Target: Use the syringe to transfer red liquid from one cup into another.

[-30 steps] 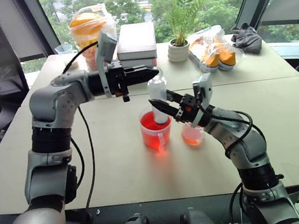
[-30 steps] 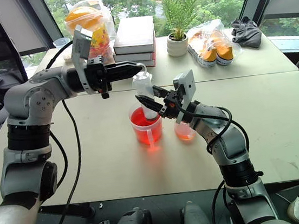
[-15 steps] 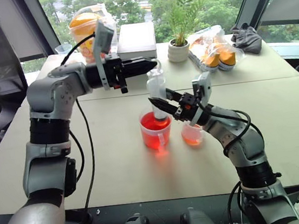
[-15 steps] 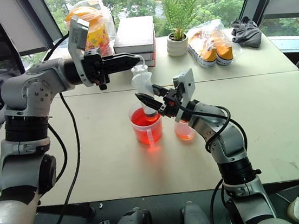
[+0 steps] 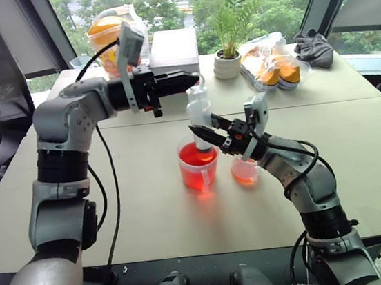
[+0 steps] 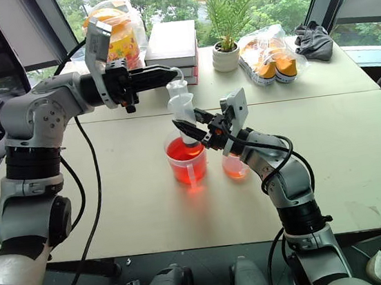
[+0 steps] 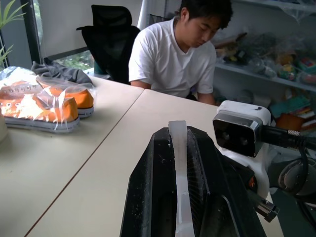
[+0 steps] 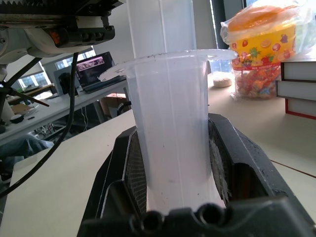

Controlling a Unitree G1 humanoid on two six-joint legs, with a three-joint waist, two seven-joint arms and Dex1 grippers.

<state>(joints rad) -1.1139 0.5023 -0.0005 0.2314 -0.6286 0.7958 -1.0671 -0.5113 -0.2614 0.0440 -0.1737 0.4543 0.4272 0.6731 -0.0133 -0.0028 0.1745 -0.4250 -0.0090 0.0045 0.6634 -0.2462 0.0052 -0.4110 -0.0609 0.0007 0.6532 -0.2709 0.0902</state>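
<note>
Syringe [image 5: 201,124] upright, tip in the big cup [image 5: 198,166] of red liquid [image 5: 194,157]; right hand [image 5: 207,133] clamped on barrel, left hand [image 5: 193,79] pinched on plunger top; small cup [image 5: 244,171], pale orange base, at cup's 3 o'clock on worktop [image 5: 148,196]

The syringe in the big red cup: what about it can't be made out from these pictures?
- Tip of the syringe: in the head views, hidden by the red liquid and the larger cup.
- Liquid inside the barrel: right wrist view, hidden behind the right claw and the cloudy wall.
- Plunger top: left wrist view, hidden inside the left claw except a thin edge.
</note>
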